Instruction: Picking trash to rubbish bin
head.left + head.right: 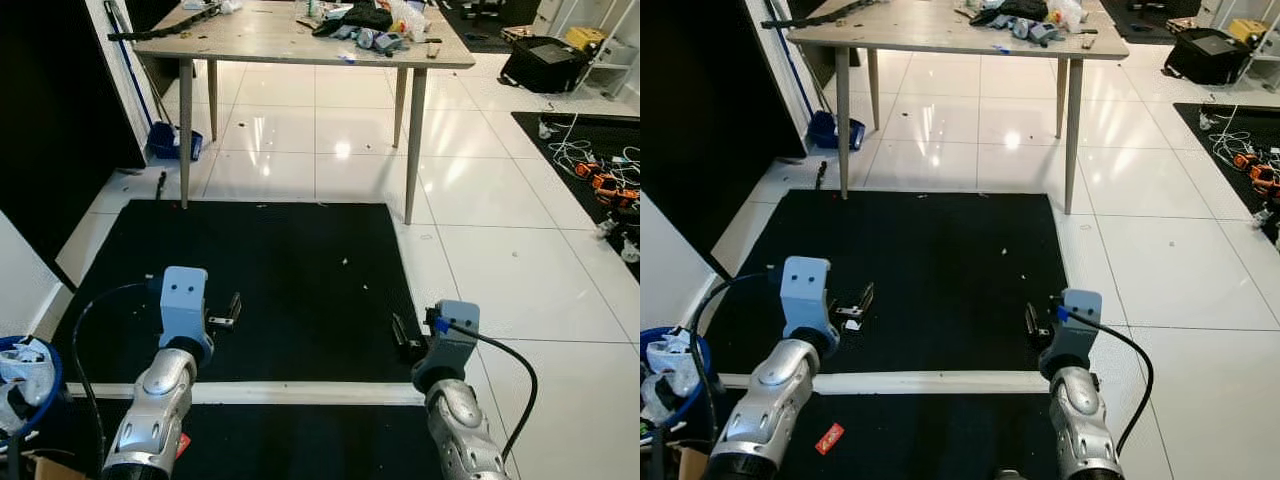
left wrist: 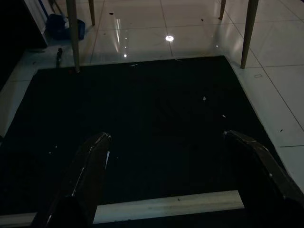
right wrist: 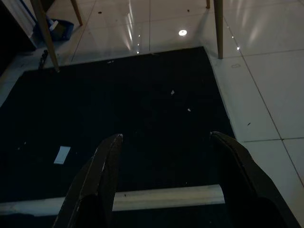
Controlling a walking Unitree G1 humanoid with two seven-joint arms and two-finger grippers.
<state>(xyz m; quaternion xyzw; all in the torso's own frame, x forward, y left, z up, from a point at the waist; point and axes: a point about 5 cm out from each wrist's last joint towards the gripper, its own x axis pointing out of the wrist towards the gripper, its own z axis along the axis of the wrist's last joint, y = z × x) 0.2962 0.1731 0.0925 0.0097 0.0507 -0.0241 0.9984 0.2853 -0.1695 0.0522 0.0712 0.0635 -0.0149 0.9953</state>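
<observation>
- While both end effectors hover empty over the black mat [image 1: 930, 270], the step in hand looks like searching out the next scrap, nothing being gripped yet.
- Left end effector [image 2: 166, 161] has its fingers spread wide; right end effector [image 3: 166, 161] likewise stands wide and holds nothing.
- Nearest trash: a white paper scrap [image 1: 851, 325] lies on the mat just below the left end effector, left of the mat's middle; a red wrapper [image 1: 829, 438] lies beyond the pale strip [image 1: 930, 381] at the mat's near edge.
- Blue rubbish bin [image 1: 30, 385], already holding crumpled white waste, stands off the mat's near left corner.
- Next move, I judge, calls for lowering the left arm onto the white scrap, closing, then swinging left to the bin.
- Beyond the mat's far edge a cluttered surface [image 1: 260, 40] stands on glossy white tiles [image 1: 500, 260]; cables [image 1: 590, 160] lie at the right.
</observation>
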